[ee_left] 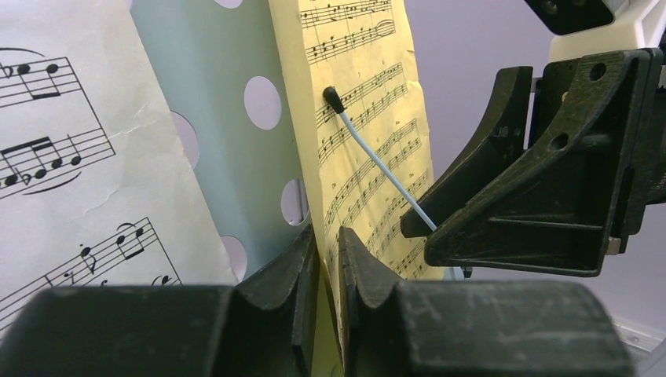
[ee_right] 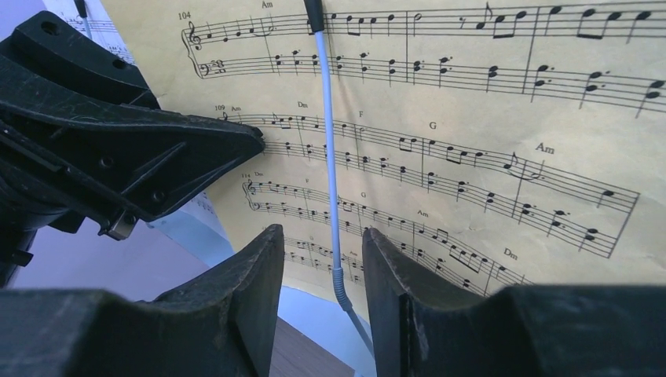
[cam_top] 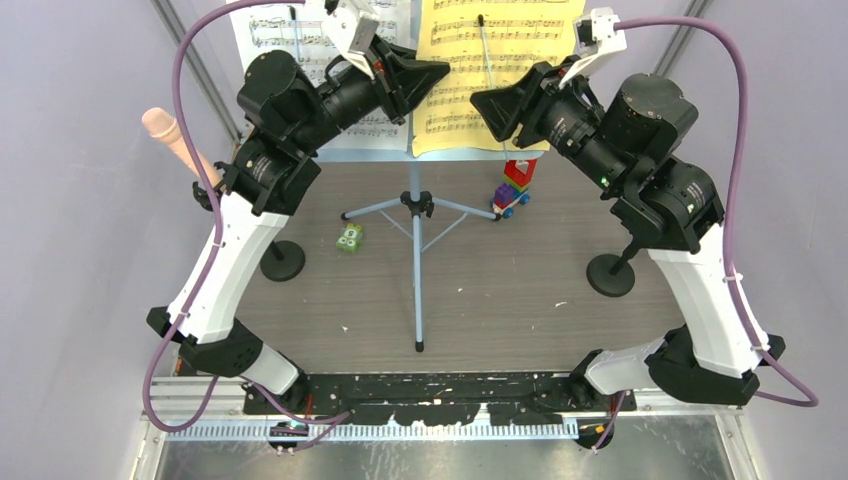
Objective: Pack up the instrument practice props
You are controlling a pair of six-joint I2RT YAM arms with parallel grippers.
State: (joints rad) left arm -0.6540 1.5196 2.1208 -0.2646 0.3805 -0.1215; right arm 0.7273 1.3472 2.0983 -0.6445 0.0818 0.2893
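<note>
As it stands, the rack [cam_top: 416,250] points upward.

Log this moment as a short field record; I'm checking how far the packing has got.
stand: pale-blue music rack upright on its tripod legs
sheets: white score sheet and yellow score sheet, both on the rack
left claw: straddling the yellow sheet's edge, jaws nearly together, grip unclear
right claw: open, facing the yellow sheet, retaining wire lined up between its fingers
on table: toy brick car, green block
</note>
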